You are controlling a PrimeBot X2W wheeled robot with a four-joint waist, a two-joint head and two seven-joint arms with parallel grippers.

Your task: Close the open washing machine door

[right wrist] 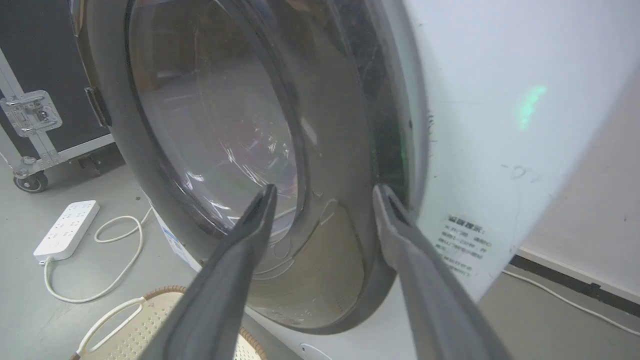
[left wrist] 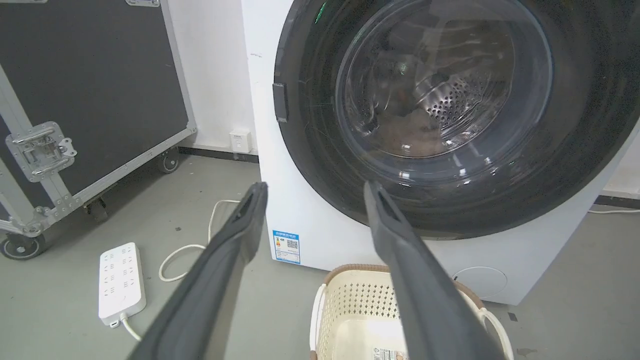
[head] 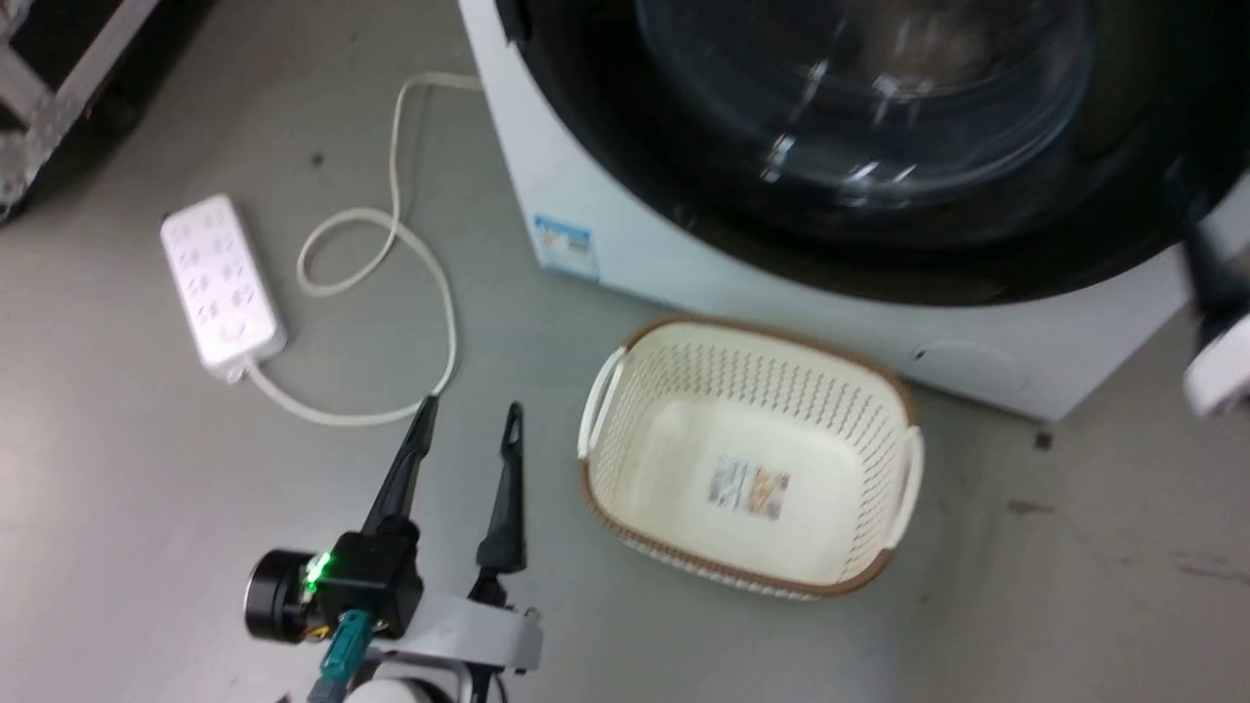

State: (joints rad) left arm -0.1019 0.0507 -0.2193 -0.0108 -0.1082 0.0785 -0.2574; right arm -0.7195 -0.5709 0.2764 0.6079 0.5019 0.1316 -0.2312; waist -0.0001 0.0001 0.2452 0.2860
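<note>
The washing machine door (head: 625,127), a black ring around a bulging glass bowl, lies against the front of the white washing machine (head: 625,244). In the left wrist view the door (left wrist: 310,125) looks flush with the washing machine (left wrist: 300,220), and the steel drum shows through the glass. My left gripper (head: 470,410) hovers open over the floor, left of the basket and well short of the door; its fingers (left wrist: 315,187) hold nothing. My right gripper (right wrist: 326,190) is open close to the door's (right wrist: 345,150) right rim. Whether it touches the rim I cannot tell.
A cream perforated basket (head: 742,327) stands on the floor just in front of the machine. A white power strip (head: 220,283) with a looped cable lies at the left. A black wheeled flight case (left wrist: 90,75) stands further left. Part of my pale right arm (head: 1216,371) shows blurred at the right edge.
</note>
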